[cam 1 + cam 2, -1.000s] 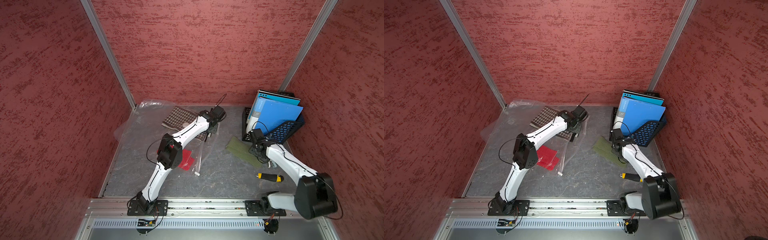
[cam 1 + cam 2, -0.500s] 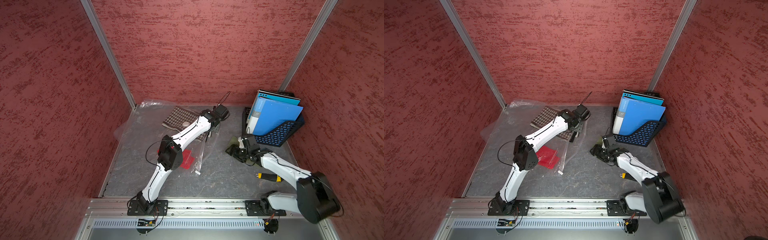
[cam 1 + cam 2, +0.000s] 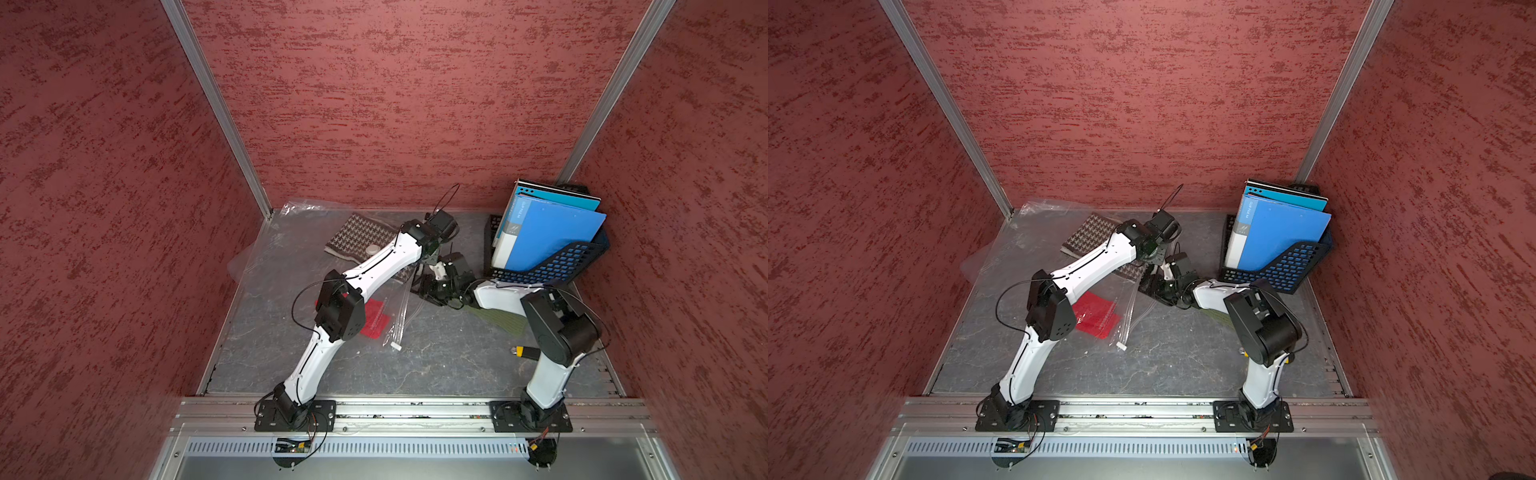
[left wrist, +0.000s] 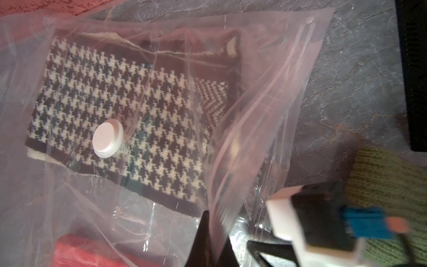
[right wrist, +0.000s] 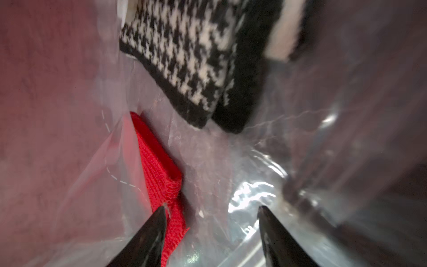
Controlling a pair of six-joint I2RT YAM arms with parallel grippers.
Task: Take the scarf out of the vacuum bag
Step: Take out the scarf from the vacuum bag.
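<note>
A second ago our right gripper (image 3: 424, 286) hung over the green cloth (image 3: 505, 322) beside the file basket (image 3: 552, 268) on the right. Since then it has swung left, and now sits at the right-hand edge of the vacuum bag (image 3: 282, 249), just on the near side of our left gripper (image 3: 430, 262). The left gripper has kept its place. It is still pressed together on the bag's upper film, which runs up between its dark fingers (image 4: 201, 235) and stands lifted off the table (image 3: 436, 365).

The scarf (image 3: 361, 237) has not shifted. It lies flat inside the bag at the far left-centre of the table, with the white valve cap (image 3: 372, 249) on the film over it.

Our right gripper's jaws are spread and hold nothing. From its wrist, the fingertips (image 5: 154, 231) point into crinkled clear film, with the red cloth (image 5: 159, 166) just beside one of them. The scarf's dark-bordered corner lies ahead, near but apart. We cannot tell whether the tips are already inside the mouth. In both top views the scarf lies left of and farther away than this gripper, and the left arm crosses over its right part.
</note>
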